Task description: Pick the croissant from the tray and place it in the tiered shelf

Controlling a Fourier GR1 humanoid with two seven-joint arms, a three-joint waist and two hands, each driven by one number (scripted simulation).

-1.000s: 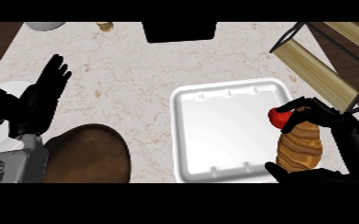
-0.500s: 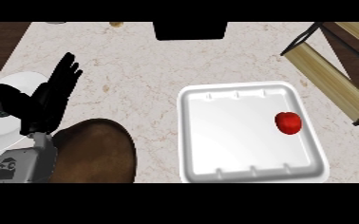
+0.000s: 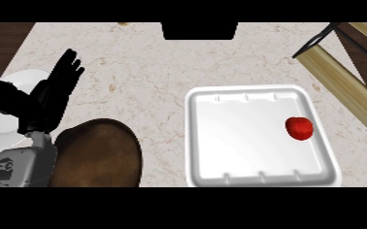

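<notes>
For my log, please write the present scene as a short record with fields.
tray: white tray on the counter, toward the view's right
in tray: one small red object near the tray's right wall; no croissant visible
shelf: wooden tiered shelf at upper right, partly cut off
left robot hand: open, fingers up, resting at the view's left
right robot hand: not in view

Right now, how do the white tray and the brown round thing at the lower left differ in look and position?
The white tray is square with a raised rim and rounded corners; the brown round thing is dark and oval. The tray lies right of centre and holds a small red object; the brown thing sits lower left, beside the left hand, and carries nothing visible. Both rest on the marble counter.
</notes>
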